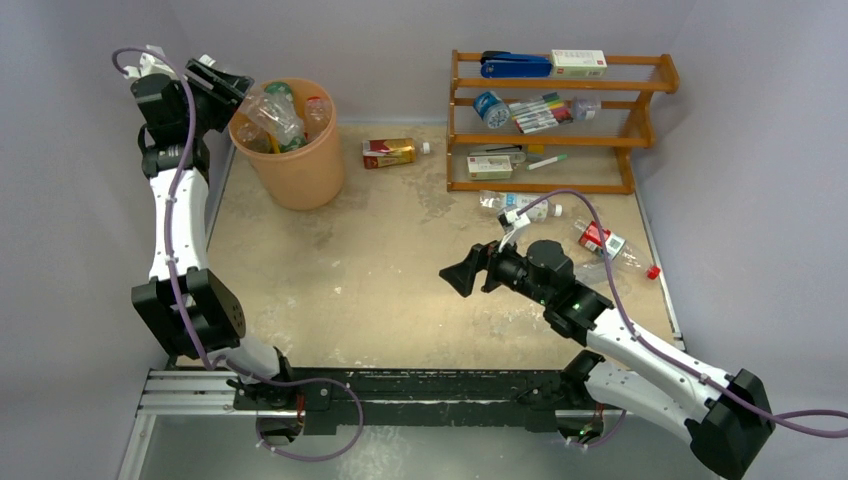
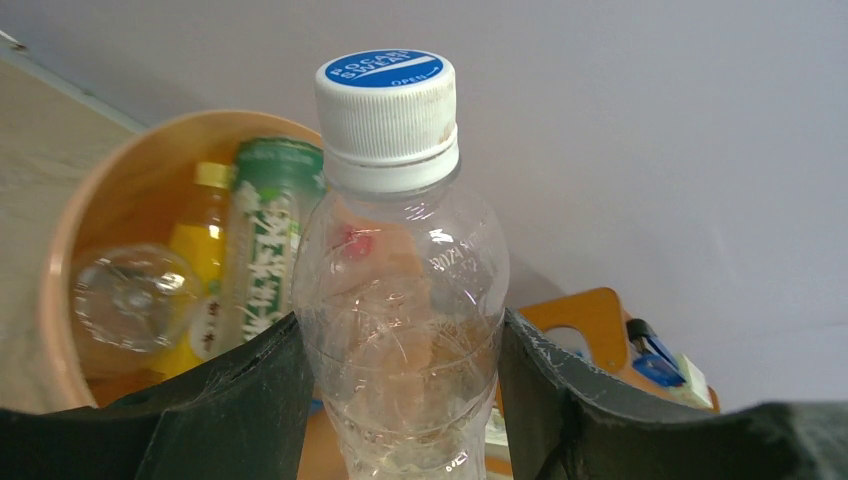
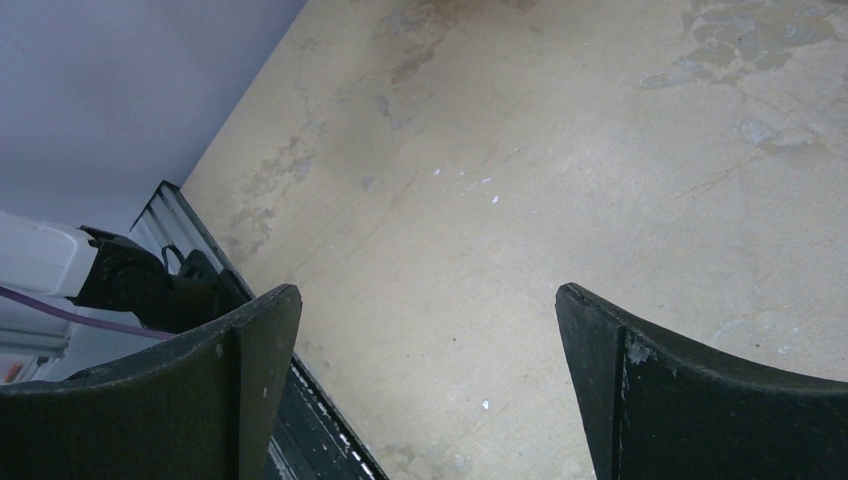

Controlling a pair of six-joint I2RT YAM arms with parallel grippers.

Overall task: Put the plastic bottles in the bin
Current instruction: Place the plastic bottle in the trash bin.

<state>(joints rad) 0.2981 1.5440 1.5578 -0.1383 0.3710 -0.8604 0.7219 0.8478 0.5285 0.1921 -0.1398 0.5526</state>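
Clamping bottle [image 2: 400, 300] over bin [image 1: 300, 175], left jaws (cap [image 2: 388, 105] toward wrist camera, lengthwise); right jaws spread.

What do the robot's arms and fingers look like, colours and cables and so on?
The left arm and right arm have white links between boxy black joints. A thin purple cable loops loosely along each. A small green light glows on the right arm. The fingers are matte black, broad and curved, with pale scuffs along their edges.
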